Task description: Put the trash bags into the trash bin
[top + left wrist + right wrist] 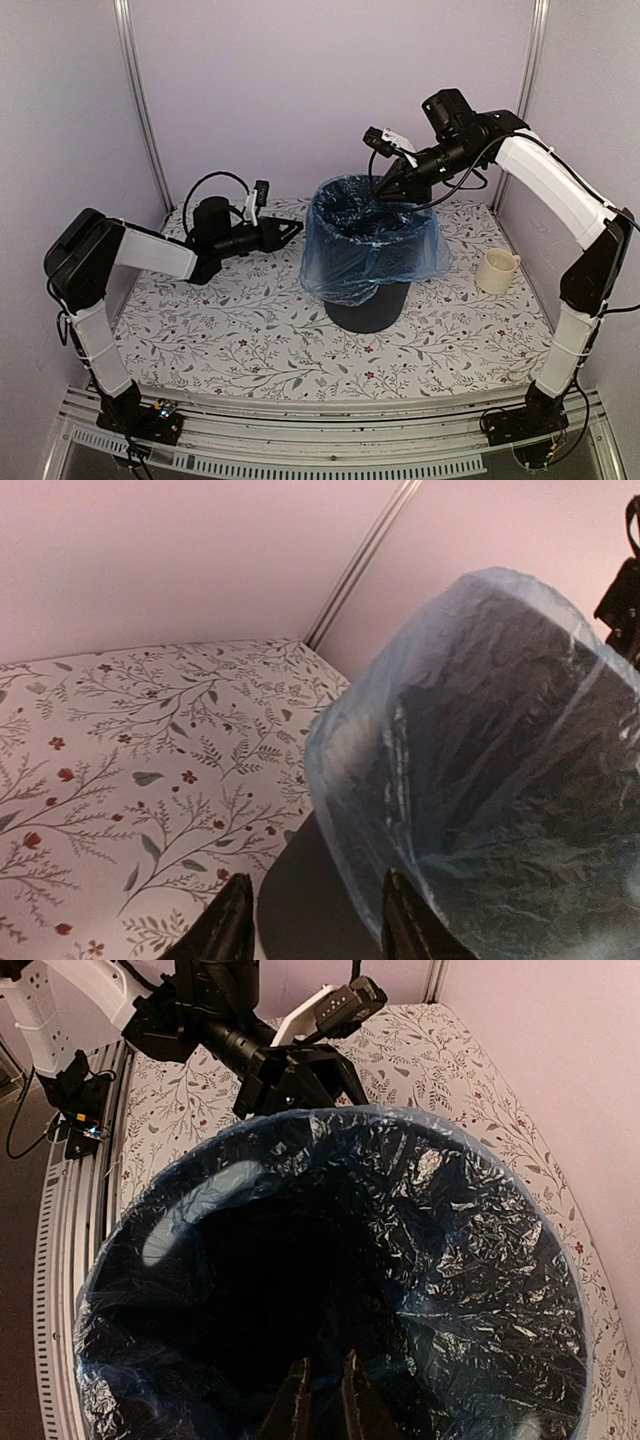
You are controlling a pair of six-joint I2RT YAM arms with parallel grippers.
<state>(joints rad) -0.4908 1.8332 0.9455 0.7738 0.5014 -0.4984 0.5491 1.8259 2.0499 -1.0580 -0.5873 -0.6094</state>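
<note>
**Clerk:** Item one, the bag?

**Me:** Trash bag (372, 248), light blue, crinkled. It lines the trash bin (368, 310), with its mouth folded over the rim and its skirt hanging down the outer wall. The bin's dark base is bare below it.

**Clerk:** The bin?

**Me:** Upright, mid-table (230, 330). Cream mug (495, 270) to its right, apart.

**Clerk:** Your hands?

**Me:** My left gripper (318, 905): fingers (232, 925) partly open, empty, level beside the bin's left wall, not touching it. My right gripper (325, 1365): drawn narrow, a slim gap between the fingers, pointing down inside the far rim. I cannot tell whether it pinches film.
</note>
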